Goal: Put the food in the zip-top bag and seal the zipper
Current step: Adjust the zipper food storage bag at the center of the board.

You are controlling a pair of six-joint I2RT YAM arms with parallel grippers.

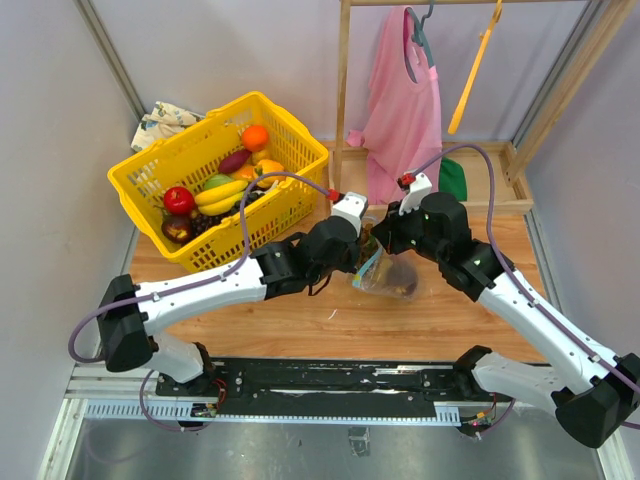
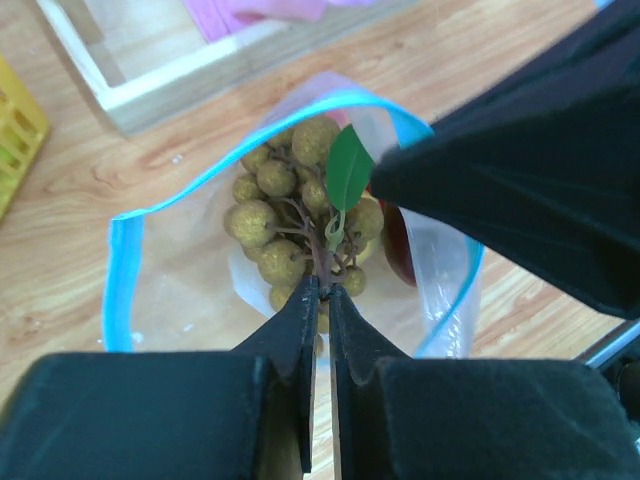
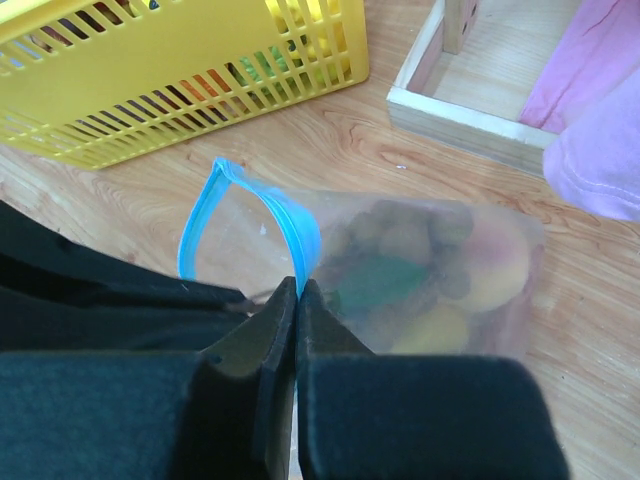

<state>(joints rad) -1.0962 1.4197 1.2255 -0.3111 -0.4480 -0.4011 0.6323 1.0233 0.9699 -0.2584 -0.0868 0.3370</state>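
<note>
One zip-top bag point(image 3: 480, 250), mouth open, left fingers point(image 2: 292, 335) pinching longan cluster point(image 2: 275, 220) stem, right fingers point(image 3: 268, 345) clamped on zipper point(image 3: 300, 232).

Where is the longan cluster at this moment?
In the left wrist view the longan cluster sits inside the open mouth of the zip-top bag, its stem pinched by the left gripper. The bag lies right of the yellow basket.

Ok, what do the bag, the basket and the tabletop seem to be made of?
Zip-top bag: thin clear plastic film, faintly frosted; food shows through it. Basket: rigid yellow moulded plastic, slotted walls, slight sheen. Tabletop: wood or wood-look laminate, judging by the grain; can't tell which.
</note>
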